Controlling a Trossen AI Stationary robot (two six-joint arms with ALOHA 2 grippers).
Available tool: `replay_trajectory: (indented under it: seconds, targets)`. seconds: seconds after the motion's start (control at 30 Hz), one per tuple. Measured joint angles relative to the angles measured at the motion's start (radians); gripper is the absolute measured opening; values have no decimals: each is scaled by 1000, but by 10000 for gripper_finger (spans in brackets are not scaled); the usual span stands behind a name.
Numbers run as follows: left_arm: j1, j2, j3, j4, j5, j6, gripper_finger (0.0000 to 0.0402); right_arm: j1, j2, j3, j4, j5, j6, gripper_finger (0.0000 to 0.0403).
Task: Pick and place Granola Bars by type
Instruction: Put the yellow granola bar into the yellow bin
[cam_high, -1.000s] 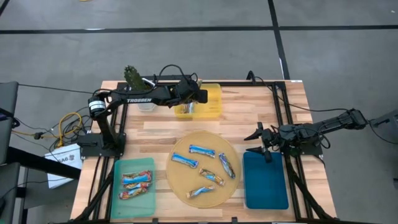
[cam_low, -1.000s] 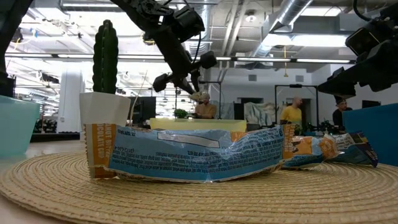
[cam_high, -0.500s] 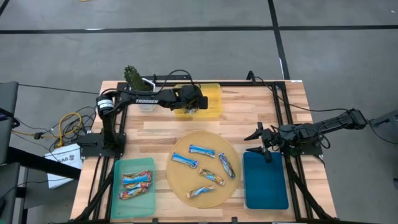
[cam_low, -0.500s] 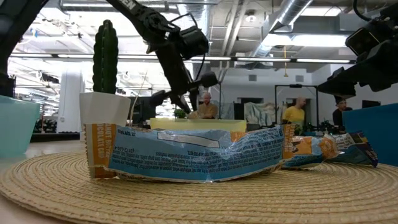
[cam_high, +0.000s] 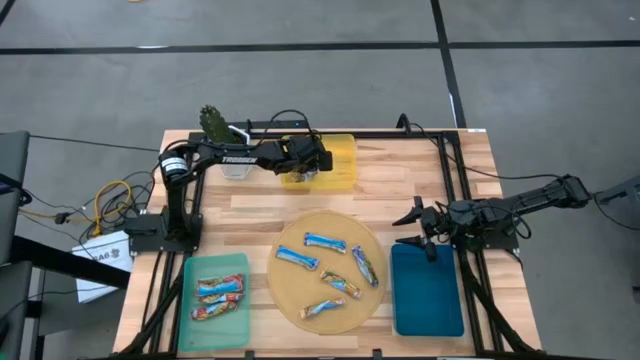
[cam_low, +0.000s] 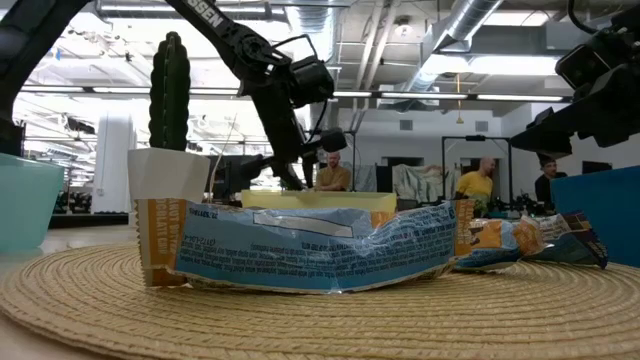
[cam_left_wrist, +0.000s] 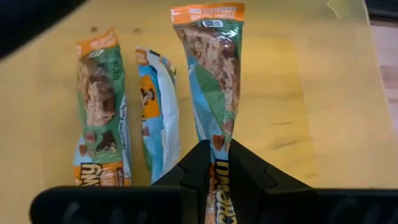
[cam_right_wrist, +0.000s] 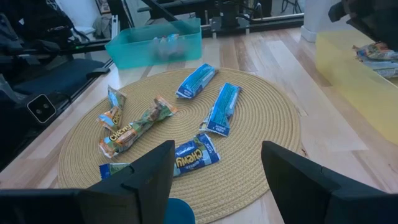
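Left pincer (cam_left_wrist: 214, 163) pinches bar (cam_left_wrist: 212, 81) inside yellow tray (cam_left_wrist: 298, 93).

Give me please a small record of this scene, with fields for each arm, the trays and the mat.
left gripper: over the yellow tray, fingers shut on a granola bar with a green and orange wrapper
yellow tray contents: two more bars lie beside the held one
right gripper: open, waiting above the blue tray
blue tray: no bars seen in it
teal tray: holds bars
round woven mat: five bars lie on it
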Motion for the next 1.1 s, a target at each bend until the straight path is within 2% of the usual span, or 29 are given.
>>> replay_trajectory:
  seconds: [0.53,0.87,1.1]
  targets:
    - [-1,2,0,15,-2,-21,117,0,0,0,0,0,0,234]
    - [-3,2,0,94,-1,12,121,0,0,0,0,0,0,234]
    - [-20,-2,0,257,38,107,121,0,0,0,0,0,0,234]
